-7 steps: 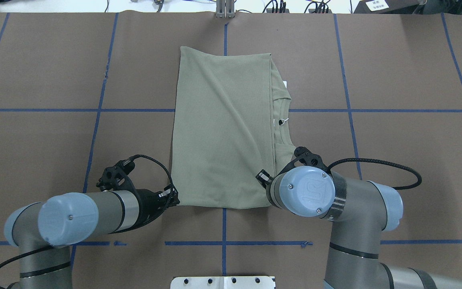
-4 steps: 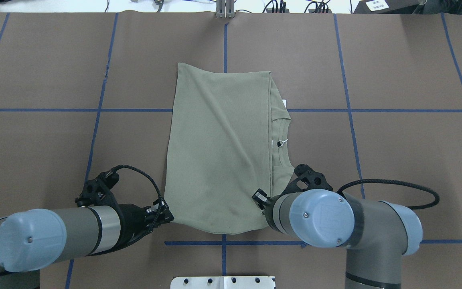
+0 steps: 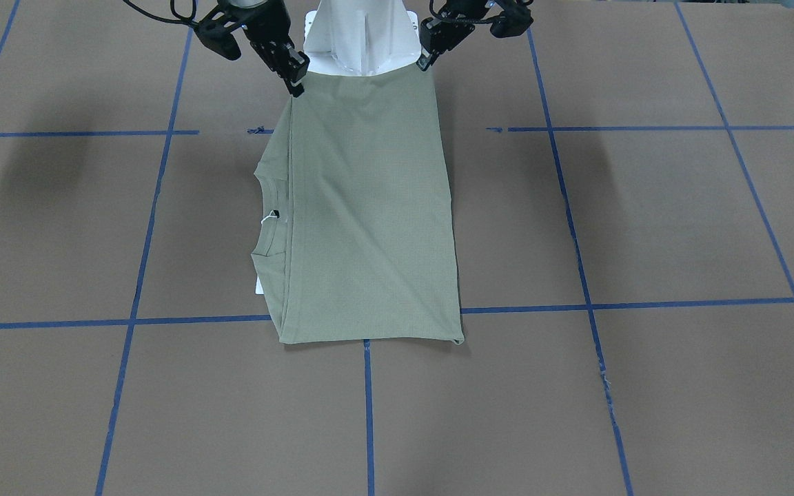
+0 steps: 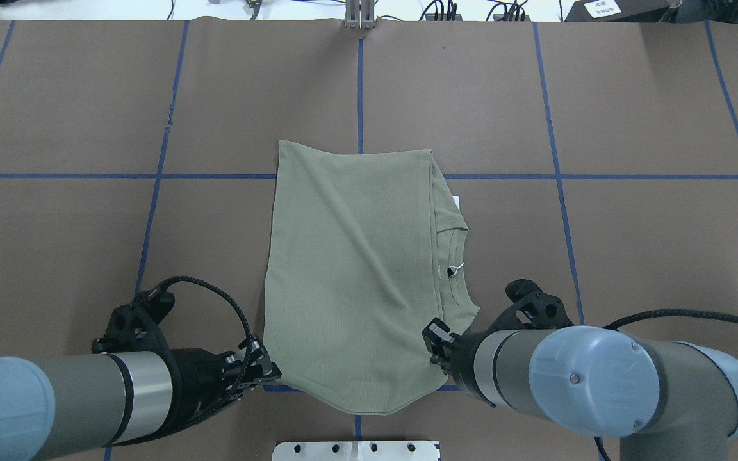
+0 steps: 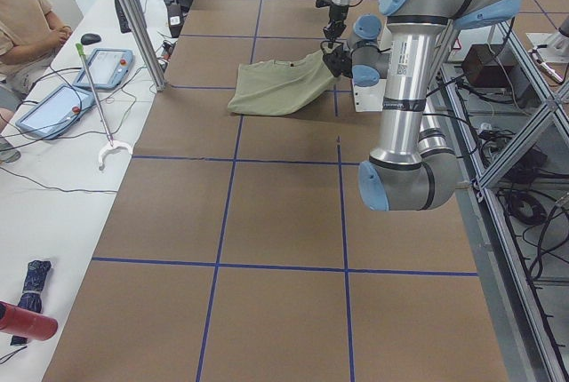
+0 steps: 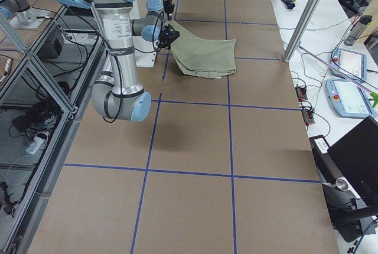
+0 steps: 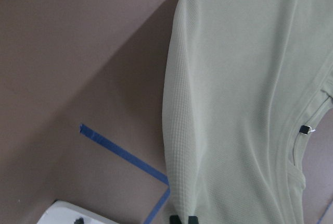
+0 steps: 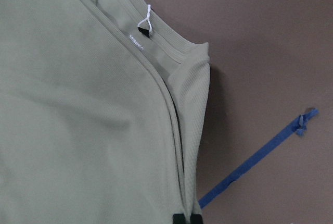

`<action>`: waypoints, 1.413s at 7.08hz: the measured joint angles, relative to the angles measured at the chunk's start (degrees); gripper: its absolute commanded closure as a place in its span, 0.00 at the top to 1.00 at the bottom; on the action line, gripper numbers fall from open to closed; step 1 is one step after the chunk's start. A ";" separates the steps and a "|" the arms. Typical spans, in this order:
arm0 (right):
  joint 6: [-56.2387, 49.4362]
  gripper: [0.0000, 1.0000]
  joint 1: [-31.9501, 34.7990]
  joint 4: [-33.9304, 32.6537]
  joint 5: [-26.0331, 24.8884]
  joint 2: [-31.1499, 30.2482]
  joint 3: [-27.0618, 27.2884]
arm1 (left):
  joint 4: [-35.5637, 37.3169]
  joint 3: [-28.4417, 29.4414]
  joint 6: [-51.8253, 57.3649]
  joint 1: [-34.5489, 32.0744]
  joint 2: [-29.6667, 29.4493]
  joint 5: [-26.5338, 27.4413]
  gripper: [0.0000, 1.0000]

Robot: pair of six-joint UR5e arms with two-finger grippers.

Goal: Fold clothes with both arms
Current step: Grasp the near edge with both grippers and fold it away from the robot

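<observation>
Brown table, crossed by blue tape lines, is carrying a sage-green shirt at its middle, toward the robot's side. The shirt is lying folded into one long panel. Its far edge is resting flat on the table, while its near edge is being held up off the surface, sagging in a shallow curve between the two held corners. A ribbed collar is showing along the panel's edge on the robot's right, with a small white tag looped at it. The left gripper is clamping the near left corner, with cloth pinched between its fingertips. The right gripper is pinching the near right corner in the same way. Both arms are reaching in well above the table, one at each side of the white base.
</observation>
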 measured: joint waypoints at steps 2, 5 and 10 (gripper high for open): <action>-1.96 0.00 6.98 0.14 1.31 3.17 -3.66 | 3.82 3.32 7.30 -8.20 -6.24 -1.14 0.00; -8.03 0.00 17.06 1.00 6.28 10.55 -17.04 | 2.67 15.80 16.84 -18.42 -12.97 -1.56 0.00; -13.59 1.00 24.16 12.88 10.90 18.61 -40.01 | -15.04 42.00 22.99 -24.98 -20.87 -1.33 0.46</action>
